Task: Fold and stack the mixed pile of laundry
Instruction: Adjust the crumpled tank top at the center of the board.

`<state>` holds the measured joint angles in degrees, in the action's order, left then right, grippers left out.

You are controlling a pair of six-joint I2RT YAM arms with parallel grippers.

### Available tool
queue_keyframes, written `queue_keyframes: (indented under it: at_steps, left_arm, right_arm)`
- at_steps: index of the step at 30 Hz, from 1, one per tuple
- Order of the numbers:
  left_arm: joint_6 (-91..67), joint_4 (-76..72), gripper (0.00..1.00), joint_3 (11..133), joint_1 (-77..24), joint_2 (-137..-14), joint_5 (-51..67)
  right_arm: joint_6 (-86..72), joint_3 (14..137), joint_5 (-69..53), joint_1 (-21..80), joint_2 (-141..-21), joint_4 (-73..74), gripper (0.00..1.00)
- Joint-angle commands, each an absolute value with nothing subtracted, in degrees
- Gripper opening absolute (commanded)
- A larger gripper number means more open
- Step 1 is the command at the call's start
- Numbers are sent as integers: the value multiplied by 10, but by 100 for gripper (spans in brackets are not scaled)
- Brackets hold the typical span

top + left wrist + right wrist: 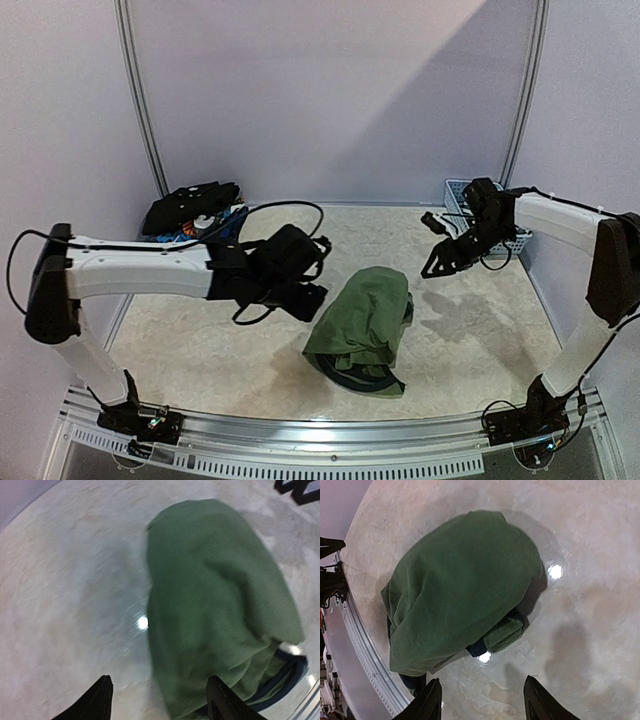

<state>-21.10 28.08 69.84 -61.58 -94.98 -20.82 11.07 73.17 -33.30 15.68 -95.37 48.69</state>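
Two tools hang open and empty above the table (200, 340), the left tool (158, 680) just left of the crumpled olive-green T-shirt (365, 320) lying mid-table, the right tool (482, 678) beyond its far-right side.

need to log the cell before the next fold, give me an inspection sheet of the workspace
surface: pale marbled table, glare spots, no spills seen
job's things: olive-green T-shirt bunched mid-table, dark trim at its near edge; dark laundry pile in the far left corner
clutter: light-blue basket in the far right corner
hands: left hand open, empty, beside the shirt; right hand open, empty, raised
cables: black cable loops over the table near the pile
surroundings: plain pale walls, metal strips in the corners, metal rail along the near table edge
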Motion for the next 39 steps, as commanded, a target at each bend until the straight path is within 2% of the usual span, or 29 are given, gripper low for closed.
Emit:
queue_keyframes:
  at_steps: [1,9,14,15,19,21,24,26,34,39]
  left_arm:
    - [-230,187,66,798,-638,-1061,-59]
    - [-303,194,66,925,-639,-1204,18]
    - [-326,183,65,928,-636,-1248,75]
    - [-328,184,63,929,-636,-1253,77]
    - [-328,195,34,916,-633,-1242,51]
    - [-327,176,21,892,-627,-1220,47]
    - [-330,144,1,850,-614,-1177,41]
    - [-324,132,0,822,-603,-1137,28]
    - [-275,216,0,710,-528,-831,-126]
    - [-287,344,0,677,-482,-695,-200]
  right_arm:
    - [110,706,-347,154,-995,515,56]
    - [100,712,-381,157,-1064,506,61]
    - [108,732,-407,169,-1123,507,63]
    - [108,737,-411,172,-1132,502,63]
    - [103,763,-422,183,-1166,497,55]
    - [104,773,-442,183,-1179,494,46]
    - [108,789,-460,183,-1195,488,14]
    - [120,809,-458,182,-1199,502,1]
    - [163,879,-409,134,-1075,570,0]
    - [170,906,-425,78,-1011,614,0]
